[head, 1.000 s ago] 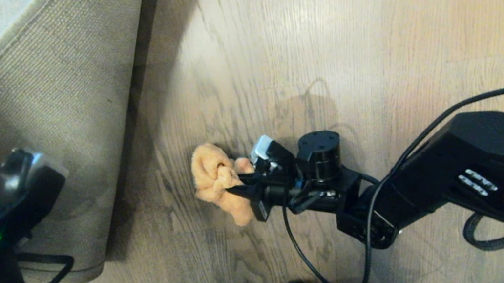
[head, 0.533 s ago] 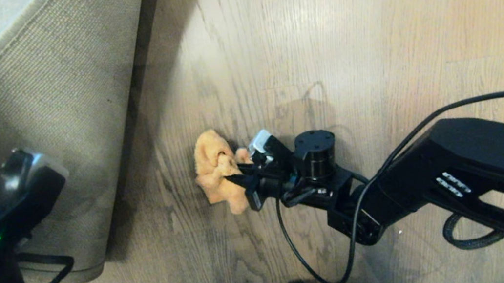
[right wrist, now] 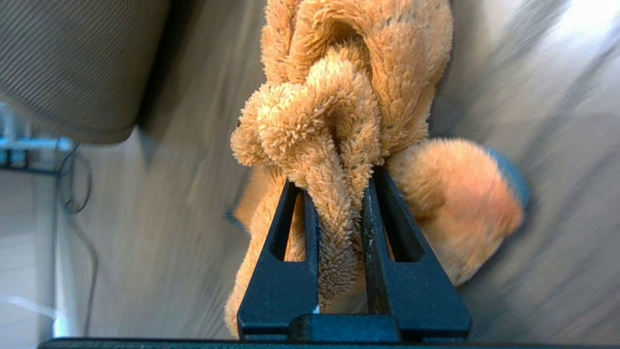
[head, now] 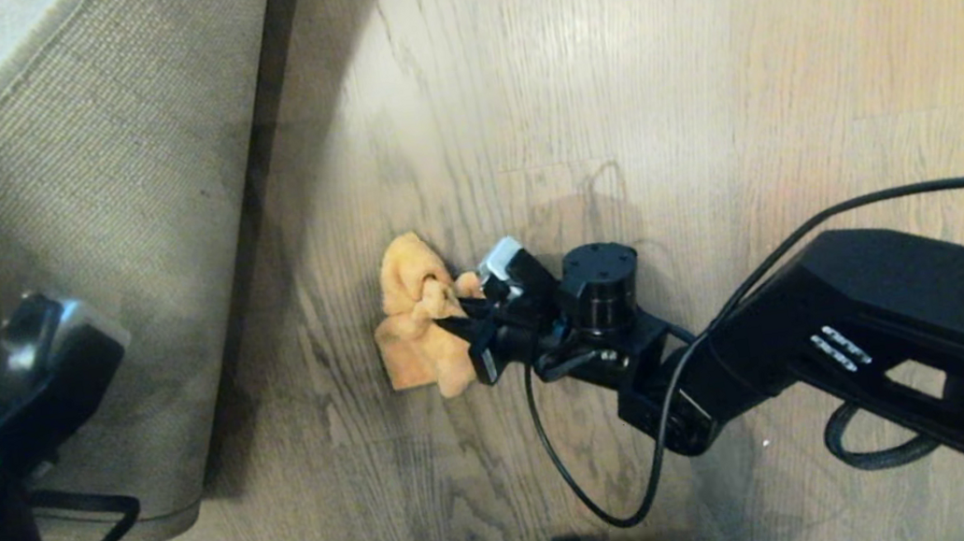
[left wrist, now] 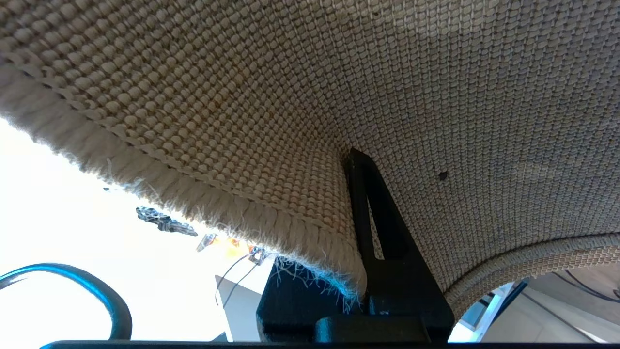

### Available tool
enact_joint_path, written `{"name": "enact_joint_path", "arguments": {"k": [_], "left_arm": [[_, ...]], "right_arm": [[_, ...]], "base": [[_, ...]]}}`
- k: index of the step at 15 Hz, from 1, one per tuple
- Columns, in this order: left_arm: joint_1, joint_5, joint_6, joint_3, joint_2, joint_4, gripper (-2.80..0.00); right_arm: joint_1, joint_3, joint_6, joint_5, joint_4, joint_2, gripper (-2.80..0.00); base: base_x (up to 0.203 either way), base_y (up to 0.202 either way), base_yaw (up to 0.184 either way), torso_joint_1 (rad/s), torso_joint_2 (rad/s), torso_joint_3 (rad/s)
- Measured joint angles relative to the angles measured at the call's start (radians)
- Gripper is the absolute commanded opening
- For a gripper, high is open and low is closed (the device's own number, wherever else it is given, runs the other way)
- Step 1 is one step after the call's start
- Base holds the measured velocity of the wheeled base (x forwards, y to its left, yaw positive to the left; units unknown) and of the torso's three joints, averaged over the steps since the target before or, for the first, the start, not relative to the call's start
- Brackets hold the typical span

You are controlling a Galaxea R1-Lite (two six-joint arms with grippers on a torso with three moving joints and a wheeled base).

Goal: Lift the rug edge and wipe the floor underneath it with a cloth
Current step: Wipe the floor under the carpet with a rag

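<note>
The left hand [left wrist: 358, 271] is clamped shut on the rug edge [head: 107, 219], holding the big flap folded back, woven backing up, so the floor [head: 653, 77] lies bare; the right hand [head: 464, 330] pinches a bunched fold of the cloth [head: 416, 322] (pressed to the planks, just beside the flap) for wiping.

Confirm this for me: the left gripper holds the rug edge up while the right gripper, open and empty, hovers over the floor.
Not quite. The right gripper is not open and empty: the right wrist view shows it shut on the cloth. The rest holds: the left gripper holds the rug edge up, above the floor.
</note>
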Motion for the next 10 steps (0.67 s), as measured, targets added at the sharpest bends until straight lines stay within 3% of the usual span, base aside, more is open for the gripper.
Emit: {"name": "enact_joint_path", "arguments": {"k": [10], "left_arm": [[0.0,-0.009,0.0,0.003,0.004,0.001,-2.8]], "right_arm": [[-0.1,-0.281,0.002,-0.02,0.141,0.016,-2.8]], "base": [[0.0,0.0,0.0,0.0,0.0,0.0]]}}
